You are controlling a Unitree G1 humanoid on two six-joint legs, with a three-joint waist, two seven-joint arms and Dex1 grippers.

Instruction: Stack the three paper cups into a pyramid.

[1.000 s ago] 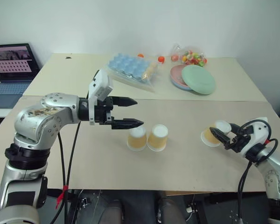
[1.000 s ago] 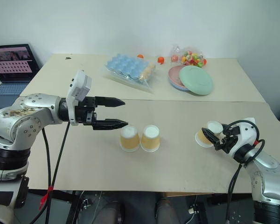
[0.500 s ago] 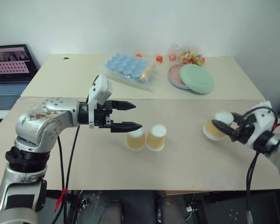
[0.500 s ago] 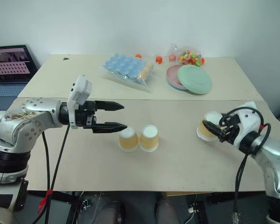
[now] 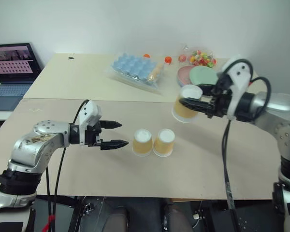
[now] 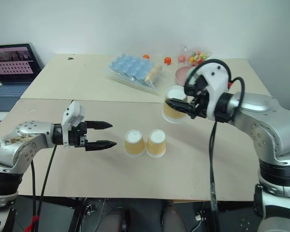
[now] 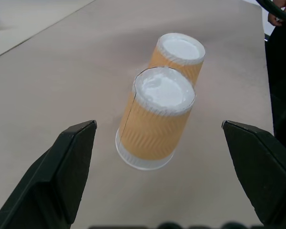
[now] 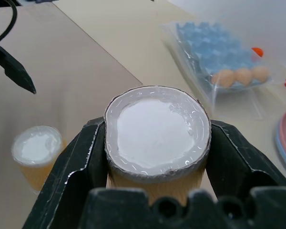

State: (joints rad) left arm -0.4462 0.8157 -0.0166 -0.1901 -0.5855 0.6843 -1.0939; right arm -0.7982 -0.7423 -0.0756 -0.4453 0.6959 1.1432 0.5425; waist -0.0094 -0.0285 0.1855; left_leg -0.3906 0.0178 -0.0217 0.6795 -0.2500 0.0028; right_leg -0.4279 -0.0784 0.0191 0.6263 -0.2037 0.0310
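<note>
Two yellow-orange paper cups [image 5: 142, 142] [image 5: 164, 142] stand upside down, side by side and touching, in the middle of the near table [image 5: 208, 164]. The third cup [image 5: 181, 112] hangs in the air, above and to the right of that pair, white base upward. My right gripper [image 5: 189, 105] is shut on its sides; the right wrist view has the cup [image 8: 157, 129] wedged between both fingers [image 8: 76, 157]. My left gripper [image 5: 123, 134] is open and nearly level, just left of the pair and apart from it. The nearer cup [image 7: 157, 121] is centred between its fingers [image 7: 62, 171].
On the far table lie a bagged blue egg tray [image 5: 135, 70], stacked pink and green plates [image 5: 202, 77], a bag of sweets [image 5: 200, 58] and small orange balls [image 5: 168, 60]. An open laptop [image 5: 12, 63] stands at the far left.
My right gripper has lifted its cup off the table at the right and carried it up and leftward toward the pair. The left gripper has sunk lower and drawn back to the left, still open.
</note>
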